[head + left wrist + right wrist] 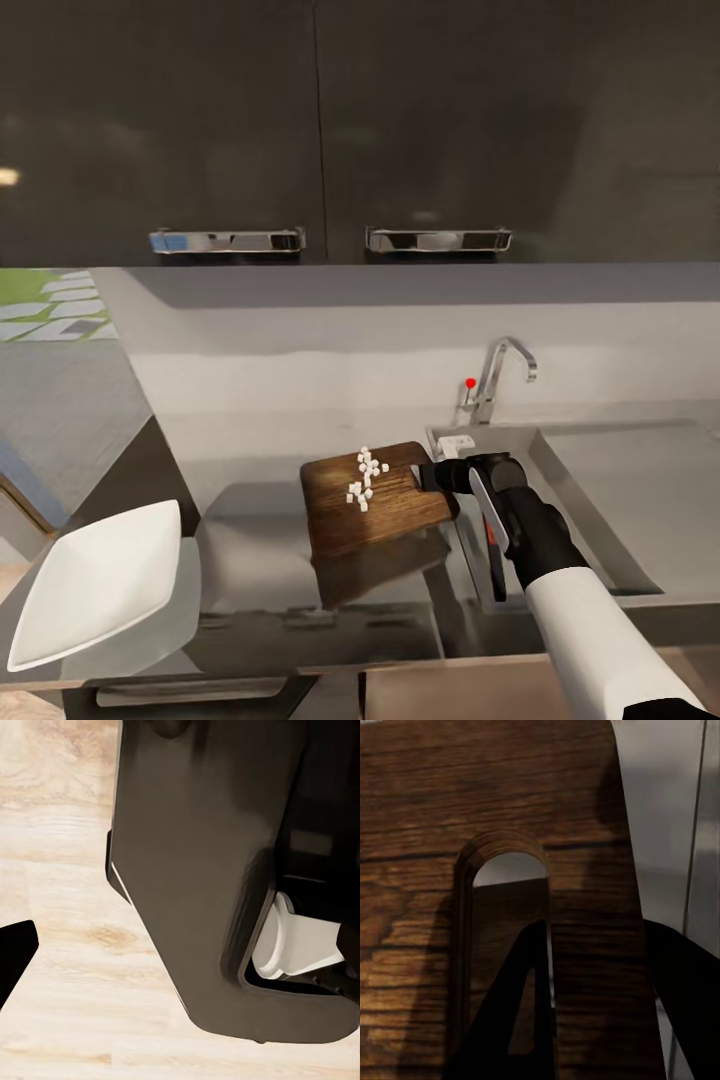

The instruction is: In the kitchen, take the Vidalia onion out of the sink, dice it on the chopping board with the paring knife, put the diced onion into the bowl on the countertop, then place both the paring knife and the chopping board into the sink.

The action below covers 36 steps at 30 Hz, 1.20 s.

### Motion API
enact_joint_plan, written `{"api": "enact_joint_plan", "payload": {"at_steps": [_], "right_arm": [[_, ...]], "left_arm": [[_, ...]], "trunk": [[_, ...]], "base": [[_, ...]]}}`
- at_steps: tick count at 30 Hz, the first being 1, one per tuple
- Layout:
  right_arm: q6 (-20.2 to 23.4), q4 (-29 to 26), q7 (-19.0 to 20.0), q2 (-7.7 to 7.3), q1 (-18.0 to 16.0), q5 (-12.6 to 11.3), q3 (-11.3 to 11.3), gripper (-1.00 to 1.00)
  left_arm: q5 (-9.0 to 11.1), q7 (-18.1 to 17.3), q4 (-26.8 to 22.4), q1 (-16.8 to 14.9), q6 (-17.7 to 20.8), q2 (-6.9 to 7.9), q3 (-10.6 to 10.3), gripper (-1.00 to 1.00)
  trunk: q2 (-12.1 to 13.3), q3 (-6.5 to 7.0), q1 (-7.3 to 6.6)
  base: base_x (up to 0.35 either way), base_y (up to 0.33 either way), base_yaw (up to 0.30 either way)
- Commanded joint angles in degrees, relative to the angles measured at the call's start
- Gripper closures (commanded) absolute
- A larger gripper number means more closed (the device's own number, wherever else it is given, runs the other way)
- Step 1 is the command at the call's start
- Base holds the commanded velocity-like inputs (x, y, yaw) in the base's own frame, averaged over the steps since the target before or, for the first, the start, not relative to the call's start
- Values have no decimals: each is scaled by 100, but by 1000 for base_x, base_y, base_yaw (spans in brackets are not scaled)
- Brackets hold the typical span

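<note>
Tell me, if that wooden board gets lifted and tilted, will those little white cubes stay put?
Probably not. The diced onion lies loose in a scatter on the chopping board, which has a flat top with no visible rim, so tilting would likely send bits sliding. The board itself looks stiff. The right gripper sits at its sink-side edge.

Soft, even light; glare on the chrome cabinet handles [228, 240]; the chopping board [375, 495] casts a dim shadow nearward; right wrist view dark, slightly blurred.
</note>
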Motion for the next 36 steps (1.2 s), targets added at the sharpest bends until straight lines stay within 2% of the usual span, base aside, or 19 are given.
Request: {"api": "enact_joint_plan", "payload": {"at_steps": [1,10,36], "right_arm": [[28,-4,6,1,-5,-12,-1,100],[27,-4,6,1,-5,-12,1,100],[21,-4,31,9,-5,-20,8,100]], "left_arm": [[57,-35,26,-11,-55,4,-24,-100],[57,-39,32,-11,-176,9,-23,-100],[57,-39,33,-11,-176,9,-25,-100]], "trunk": [[-11,-2,5],[-11,79,5],[-11,315,5]], "base": [[201,0,0],[196,0,0],[-17,15,0]]}}
